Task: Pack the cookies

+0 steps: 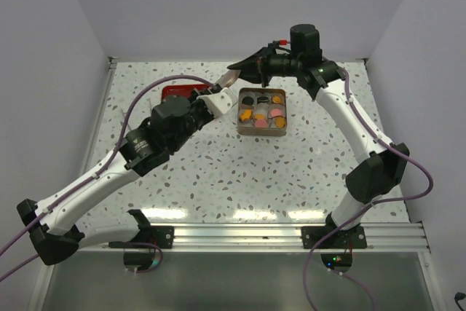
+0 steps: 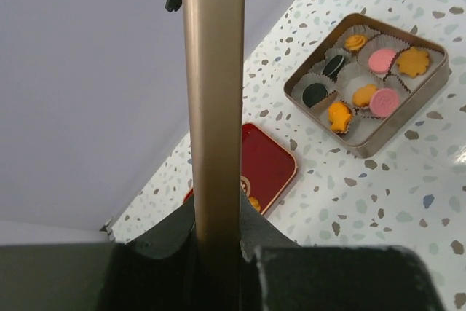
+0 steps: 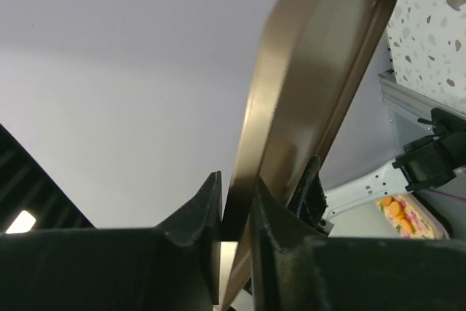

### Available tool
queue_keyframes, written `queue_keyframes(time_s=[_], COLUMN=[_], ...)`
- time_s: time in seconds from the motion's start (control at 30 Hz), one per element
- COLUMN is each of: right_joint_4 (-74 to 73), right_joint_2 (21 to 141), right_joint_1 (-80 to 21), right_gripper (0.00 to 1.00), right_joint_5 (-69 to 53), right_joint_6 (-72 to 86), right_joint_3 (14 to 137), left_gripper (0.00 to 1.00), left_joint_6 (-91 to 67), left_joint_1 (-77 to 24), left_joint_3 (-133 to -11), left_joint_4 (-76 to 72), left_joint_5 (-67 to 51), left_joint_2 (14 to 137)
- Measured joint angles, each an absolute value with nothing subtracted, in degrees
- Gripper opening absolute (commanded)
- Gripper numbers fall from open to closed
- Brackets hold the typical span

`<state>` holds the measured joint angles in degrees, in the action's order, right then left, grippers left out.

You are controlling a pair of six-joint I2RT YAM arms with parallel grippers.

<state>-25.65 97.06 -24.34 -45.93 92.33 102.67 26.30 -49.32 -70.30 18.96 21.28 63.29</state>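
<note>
My left hand (image 2: 217, 225) is clenched on the bottom edge of a bronze-coloured lid (image 2: 213, 71), which stands on edge and rises straight up through the left wrist view. My right hand (image 3: 237, 213) grasps the same lid from the opposite side, its 2 fingers (image 3: 206, 213) pinching the thin rim, so the lid hangs between both hands above the bench (image 2: 378, 216).

From overhead, the hands meet near the far end of the bench. The open square tin (image 2: 404, 116) sits just on the near side of them, closer to the right hand and apart from the lid. The cookies (image 2: 364, 95) lie inside that tin in white paper cups (image 2: 348, 76). I can count 8: 4 orange, 2 pink and 2 black. None is touching either hand.

To the left of the tin, beside my left arm, a red tray (image 2: 269, 165) lies flat on the bench with something small and orange at its edge.
</note>
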Motion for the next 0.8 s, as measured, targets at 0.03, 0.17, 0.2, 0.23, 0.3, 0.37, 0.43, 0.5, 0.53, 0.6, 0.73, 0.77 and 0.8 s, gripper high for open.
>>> queue_keyframes(time_s=[0.03, 0.17, 0.2, 0.23, 0.3, 0.37, 0.43, 0.5, 0.53, 0.6, 0.73, 0.77, 0.8], right_joint_4=[-25.89, -25.78, -25.52, -25.23, -24.34, -23.14, -22.22, -21.50, -21.19, -20.84, -23.38, -24.32, -25.45], right_joint_2=[96.86, 96.36, 96.33, 96.23, 95.94, 95.66, 95.61, 95.61, 95.61, 95.61, 96.03, 96.14, 96.20], right_joint_1=[-24.12, -23.29, -23.22, -23.24, -23.90, -24.49, -24.64, -24.62, -24.58, -24.34, -22.79, -21.93, -20.86], right_gripper=[0.09, 0.00, 0.00, 0.00, 0.00, 0.00, 0.00, 0.00, 0.00, 0.00, 0.00, 0.00, 0.00], right_joint_5=[-45.84, -45.78, -45.76, -46.13, -46.11, -46.02, -46.06, -46.11, -46.13, -46.26, -47.20, -47.33, -47.40], right_joint_6=[92.86, 94.56, 94.72, 94.54, 94.39, 94.30, 94.28, 94.30, 94.30, 94.24, 90.28, 88.09, 85.78], right_joint_3=[102.15, 99.83, 99.50, 99.13, 98.56, 98.10, 98.04, 98.06, 98.06, 98.13, 99.61, 100.07, 100.29], left_gripper=[0.00, 0.25, 0.29, 0.34, 0.46, 0.52, 0.62, 0.69, 0.73, 0.86, 1.00, 1.00, 1.00], left_joint_6=[27.55, 30.94, 31.31, 31.38, 31.62, 31.79, 32.25, 32.71, 32.73, 32.91, 31.97, 31.35, 30.59], left_joint_1=[-49.69, -50.76, -50.85, -50.96, -50.96, -51.07, -51.16, -51.16, -51.16, -51.16, -51.16, -51.16, -51.16], left_joint_3=[-70.30, -70.30, -70.30, -70.30, -70.30, -70.30, -70.30, -70.30, -70.30, -70.30, -71.26, -71.85, -72.62], left_joint_4=[19.18, 19.16, 19.16, 18.96, 17.98, 17.72, 17.63, 17.52, 17.43, 17.43, 18.70, 19.11, 19.81], left_joint_5=[21.82, 25.30, 26.24, 27.53, 29.32, 30.76, 32.05, 33.36, 34.09, 35.59, 38.24, 38.39, 38.37], left_joint_2=[63.79, 65.56, 65.89, 66.28, 67.05, 67.44, 67.55, 67.55, 67.59, 67.66, 68.31, 68.51, 68.69])
